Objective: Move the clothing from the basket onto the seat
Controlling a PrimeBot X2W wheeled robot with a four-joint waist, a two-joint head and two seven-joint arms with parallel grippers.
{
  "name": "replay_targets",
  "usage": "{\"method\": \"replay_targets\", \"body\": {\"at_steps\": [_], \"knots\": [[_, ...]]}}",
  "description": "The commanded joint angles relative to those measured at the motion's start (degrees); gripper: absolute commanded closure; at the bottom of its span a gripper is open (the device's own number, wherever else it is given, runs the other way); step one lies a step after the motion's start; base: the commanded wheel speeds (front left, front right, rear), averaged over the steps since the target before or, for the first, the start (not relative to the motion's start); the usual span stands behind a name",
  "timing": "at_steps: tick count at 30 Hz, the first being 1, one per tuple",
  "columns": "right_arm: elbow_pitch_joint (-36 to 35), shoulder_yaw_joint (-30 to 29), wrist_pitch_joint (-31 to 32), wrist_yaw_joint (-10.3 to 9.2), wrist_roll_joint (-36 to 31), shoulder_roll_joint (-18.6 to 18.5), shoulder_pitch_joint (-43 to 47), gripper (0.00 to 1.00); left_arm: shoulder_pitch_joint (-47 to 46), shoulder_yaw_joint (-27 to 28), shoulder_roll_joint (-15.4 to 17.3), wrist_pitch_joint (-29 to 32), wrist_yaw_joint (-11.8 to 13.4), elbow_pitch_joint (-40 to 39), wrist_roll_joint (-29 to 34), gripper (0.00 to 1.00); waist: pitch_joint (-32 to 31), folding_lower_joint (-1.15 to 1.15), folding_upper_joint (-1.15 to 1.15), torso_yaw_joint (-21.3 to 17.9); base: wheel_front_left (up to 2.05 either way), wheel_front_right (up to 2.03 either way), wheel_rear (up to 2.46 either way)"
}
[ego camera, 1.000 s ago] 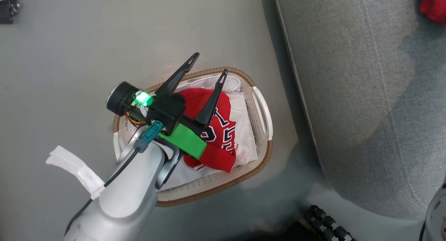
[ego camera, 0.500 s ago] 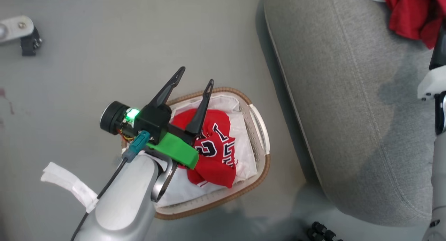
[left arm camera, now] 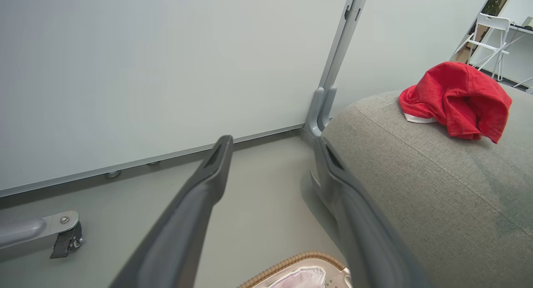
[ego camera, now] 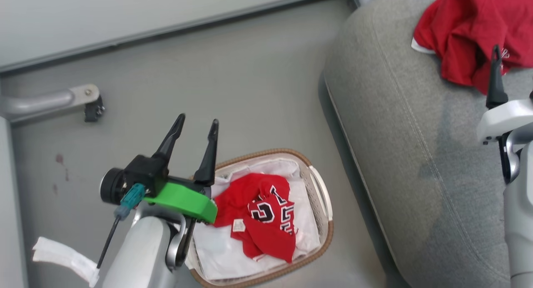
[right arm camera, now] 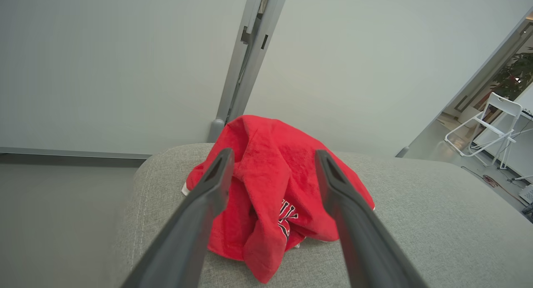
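A red jersey (ego camera: 266,215) with black-and-white numerals lies crumpled on the white liner inside the basket (ego camera: 322,188), which stands on the floor. My left gripper (ego camera: 198,118) is open and empty, raised over the floor by the basket's far-left rim; its wrist view catches the rim (left arm camera: 287,263). A red garment (ego camera: 462,26) with black-and-white lettering and white trim lies bunched on the grey seat (ego camera: 395,113). My right gripper (right arm camera: 273,152) stands open just short of this garment (right arm camera: 275,188), with nothing between its fingers. One of its fingers (ego camera: 495,80) shows at the right of the head view.
A pale wall panel with a grey post (left arm camera: 333,71) runs behind the floor and the seat. A grey frame leg with a castor (ego camera: 89,105) sits on the floor at the left. A white folding chair (right arm camera: 495,121) stands far off to the right.
The head camera has swung up, bringing in the wall and more of the seat. My right gripper has opened, leaving the red garment on the seat. My left gripper's fingers have come off the jersey.
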Motion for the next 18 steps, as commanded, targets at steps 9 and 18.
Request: {"method": "replay_targets", "body": {"at_steps": [9,18], "knots": [[-2.44,4.25,-0.14,-0.06,3.55,2.81,6.87,0.0,8.06,9.54,-1.46,-0.05,0.6,0.05,-0.98,0.0,-13.22,0.0,0.0,7.93,0.0,0.0,0.0],[-5.86,6.95,-0.14,-0.06,8.91,6.15,15.46,0.0,14.51,14.02,-1.91,-0.05,0.52,0.56,1.22,0.0,-16.45,0.0,0.0,11.14,0.0,0.0,0.0]]}}
